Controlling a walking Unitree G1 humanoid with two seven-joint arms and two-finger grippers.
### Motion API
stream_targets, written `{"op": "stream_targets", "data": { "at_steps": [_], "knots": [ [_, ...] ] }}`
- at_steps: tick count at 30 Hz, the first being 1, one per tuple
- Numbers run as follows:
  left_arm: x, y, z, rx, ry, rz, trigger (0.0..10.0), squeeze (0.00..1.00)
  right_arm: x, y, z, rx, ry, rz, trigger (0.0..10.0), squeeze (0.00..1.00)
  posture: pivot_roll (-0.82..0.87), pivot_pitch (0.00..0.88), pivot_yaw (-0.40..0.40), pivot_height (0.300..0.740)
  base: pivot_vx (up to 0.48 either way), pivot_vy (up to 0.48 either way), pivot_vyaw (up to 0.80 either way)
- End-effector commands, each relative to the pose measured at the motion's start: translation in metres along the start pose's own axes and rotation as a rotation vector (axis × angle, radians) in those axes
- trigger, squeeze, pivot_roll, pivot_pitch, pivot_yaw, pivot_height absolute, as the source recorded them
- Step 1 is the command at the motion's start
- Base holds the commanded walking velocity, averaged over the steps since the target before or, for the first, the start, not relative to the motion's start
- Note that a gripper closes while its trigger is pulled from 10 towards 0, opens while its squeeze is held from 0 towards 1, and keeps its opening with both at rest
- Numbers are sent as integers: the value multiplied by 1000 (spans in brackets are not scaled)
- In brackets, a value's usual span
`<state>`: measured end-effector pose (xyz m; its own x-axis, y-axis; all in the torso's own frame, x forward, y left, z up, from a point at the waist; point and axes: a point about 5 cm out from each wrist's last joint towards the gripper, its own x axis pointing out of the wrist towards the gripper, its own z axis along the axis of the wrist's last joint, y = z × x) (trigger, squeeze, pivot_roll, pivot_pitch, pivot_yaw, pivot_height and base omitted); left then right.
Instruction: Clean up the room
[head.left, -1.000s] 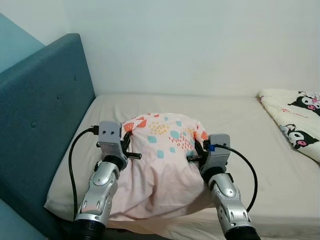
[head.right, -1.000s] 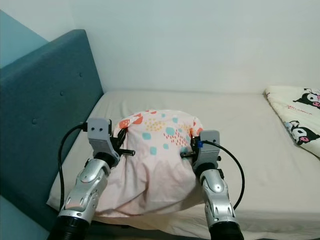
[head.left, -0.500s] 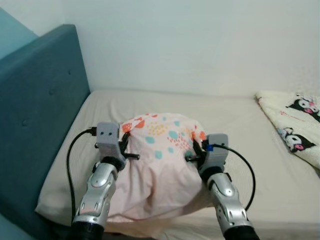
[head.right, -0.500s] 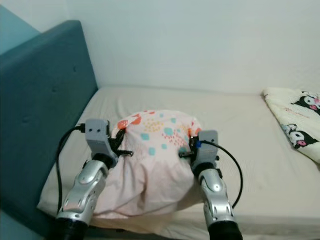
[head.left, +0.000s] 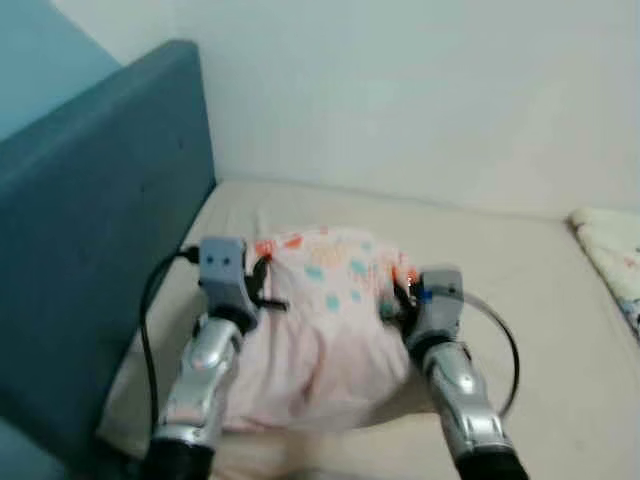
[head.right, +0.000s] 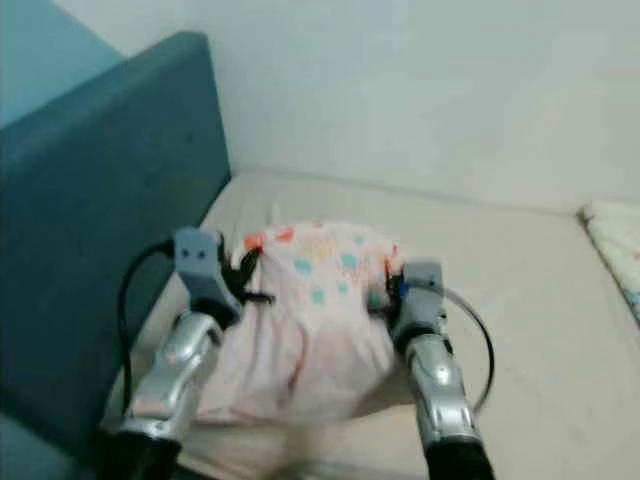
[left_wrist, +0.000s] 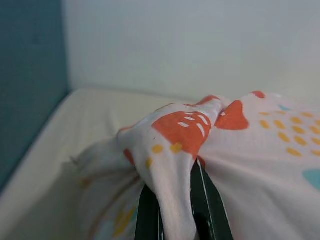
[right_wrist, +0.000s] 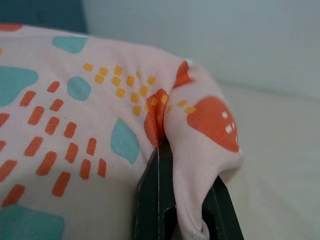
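A pink pillow (head.left: 325, 315) printed with orange, teal and yellow shapes is being held up above the bed (head.left: 545, 330), near the end where the blue upholstered headboard (head.left: 95, 230) is standing. It is being gripped at its two upper corners. The left gripper (left_wrist: 172, 200) is being kept clenched on the corner nearer the headboard: in the left wrist view a fold of fabric with an orange patch is being pinched between the two black fingers (left_wrist: 147, 215), the cloth draped over them. The right gripper (right_wrist: 172, 200) is likewise being kept clenched on the opposite corner, with a bunched fold carrying an orange patch being squeezed between its jaws in the right wrist view. From the head camera both silver arms are being seen reaching forward, the left arm (head.left: 205, 370) beside the headboard and the right arm (head.left: 455, 385) on the open side of the mattress, with the pillow being stretched between them and its lower edge hanging down toward the beige sheet. A black cable (head.left: 145, 320) is looping off the left wrist. At the far right edge of the bed, a pale patterned blanket (head.left: 610, 245) is lying well apart from the pillow. The head views are being blurred.
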<state>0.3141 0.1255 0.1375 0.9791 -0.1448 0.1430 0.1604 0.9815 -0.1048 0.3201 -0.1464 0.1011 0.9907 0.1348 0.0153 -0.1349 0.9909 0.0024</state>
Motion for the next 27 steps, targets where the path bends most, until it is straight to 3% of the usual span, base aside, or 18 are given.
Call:
{"op": "stream_targets", "data": {
  "at_steps": [1,27],
  "knots": [
    [1,-2,10,5,-60,-12,10000,0,-4,-5,-3,-2,5,-22,10000,0,14,0,-59,740,0,0,0],
    [5,-7,11,38,-48,-68,10000,0,-4,-6,-4,12,3,-46,10000,0,20,0,-37,740,0,0,0]
  ]
}}
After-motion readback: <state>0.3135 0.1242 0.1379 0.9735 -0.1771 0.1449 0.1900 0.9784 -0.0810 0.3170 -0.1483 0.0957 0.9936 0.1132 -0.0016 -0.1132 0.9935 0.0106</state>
